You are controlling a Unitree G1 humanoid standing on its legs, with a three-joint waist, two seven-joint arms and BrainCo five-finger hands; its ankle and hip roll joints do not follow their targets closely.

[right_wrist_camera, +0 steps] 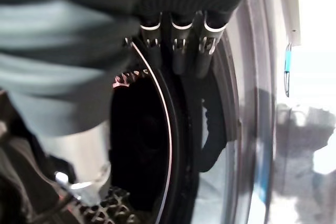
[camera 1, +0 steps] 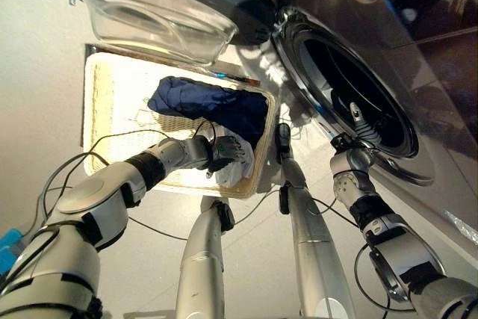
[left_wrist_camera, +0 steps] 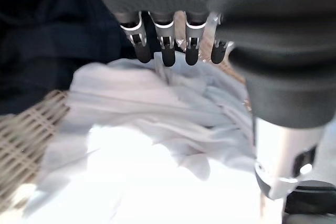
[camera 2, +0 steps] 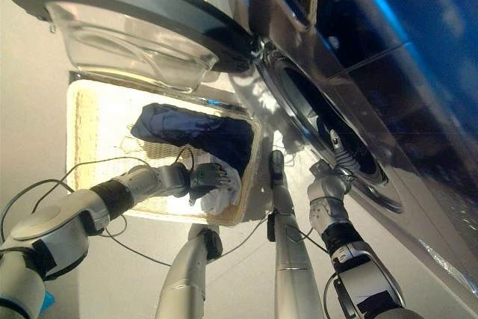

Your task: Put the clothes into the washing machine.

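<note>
A pale wicker basket [camera 1: 98,110] stands on the floor under the washing machine's open glass door [camera 1: 157,20]. A dark navy garment [camera 1: 213,104] lies in it, with a white cloth [camera 1: 245,171] at its near right corner. My left hand [camera 1: 226,155] is down in that corner, open, its fingertips [left_wrist_camera: 168,53] touching a fold of the white cloth [left_wrist_camera: 157,145]. My right hand [camera 1: 351,143] is open at the lower rim of the machine's dark round opening [camera 1: 358,91], with its fingers [right_wrist_camera: 178,51] pointing along the black door seal [right_wrist_camera: 210,129]. It holds nothing.
The swung-out door hangs over the far edge of the basket. The machine's dark front [camera 1: 418,50] fills the right side. Light floor [camera 1: 45,72] lies left of the basket.
</note>
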